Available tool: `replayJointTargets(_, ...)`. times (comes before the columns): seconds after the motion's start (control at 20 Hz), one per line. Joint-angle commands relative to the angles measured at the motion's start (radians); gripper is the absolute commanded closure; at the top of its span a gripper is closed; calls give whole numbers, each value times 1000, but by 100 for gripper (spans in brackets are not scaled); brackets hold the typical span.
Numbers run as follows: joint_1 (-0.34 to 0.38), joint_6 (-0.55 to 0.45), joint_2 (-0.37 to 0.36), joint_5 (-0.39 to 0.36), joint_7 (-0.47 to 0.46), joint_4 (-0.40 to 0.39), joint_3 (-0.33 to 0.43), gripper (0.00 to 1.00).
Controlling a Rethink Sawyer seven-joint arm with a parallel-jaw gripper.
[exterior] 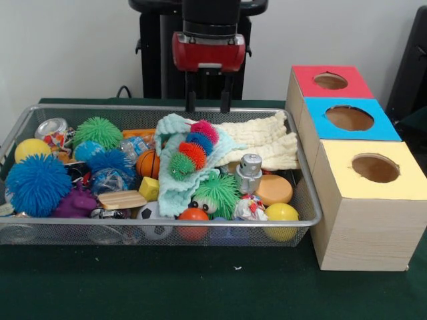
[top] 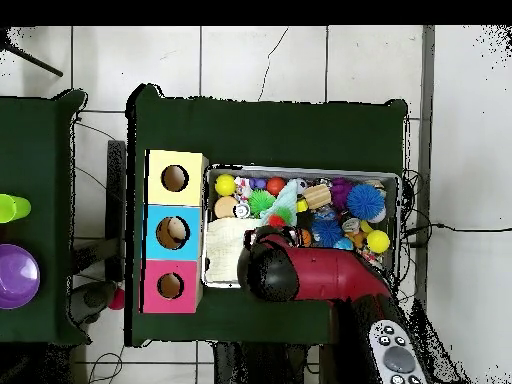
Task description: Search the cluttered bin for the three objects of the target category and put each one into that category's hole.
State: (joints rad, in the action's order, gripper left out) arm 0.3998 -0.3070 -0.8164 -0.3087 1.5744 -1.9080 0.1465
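Front view: I saw the red-and-black gripper (exterior: 207, 101) hanging over the far rim of the silver wire-mesh bin (exterior: 308, 200), its two dark fingers (exterior: 190, 100) apart with nothing between them. Tips sat just above the cream knitted cloth (exterior: 263, 137) at the back of the bin. Green hairy puffer ball (exterior: 98, 131) lay at the far left, a big blue hairy puffer ball (exterior: 37, 184) at the near left corner, and a smaller blue puffer ball (exterior: 109, 160) between them. A multicoloured fuzzy caterpillar toy (exterior: 193, 150) lay on a mint-green cloth (exterior: 172, 187) mid-bin. Smooth yellow ball (exterior: 281, 213) sat near the front right corner. Beside the bin stood three light wooden boxes; the round hole in the red top (exterior: 330, 81) was the farthest one, clear of the bin and empty as far as I could see.

Overhead view: the red arm (top: 330, 275) covered the bin's lower middle, so I couldn't read the gripper there. Red-topped hole (top: 170, 286) sat nearest the robot base, left of the bin's rim (top: 300, 168). Big blue puffer (top: 366, 201) showed at the right end.
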Motion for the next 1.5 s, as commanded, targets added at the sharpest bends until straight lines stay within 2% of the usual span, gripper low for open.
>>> replayJointTargets(0.05, -93, 87, 108, 53, 303, 15, -137, 0)
replayJointTargets(0.4, -223, 108, 198, 43, 282, 97, -285, 0)
replayJointTargets(0.65, -248, 167, 215, 89, 293, 88, -325, 0)
replayJointTargets(0.85, -291, 167, 234, 140, 309, 108, -384, 0)
replayJointTargets(1.3, -286, 147, 219, 225, 266, 116, -387, 0)
replayJointTargets(1.5, -301, 174, 219, 236, 259, 101, -408, 0)
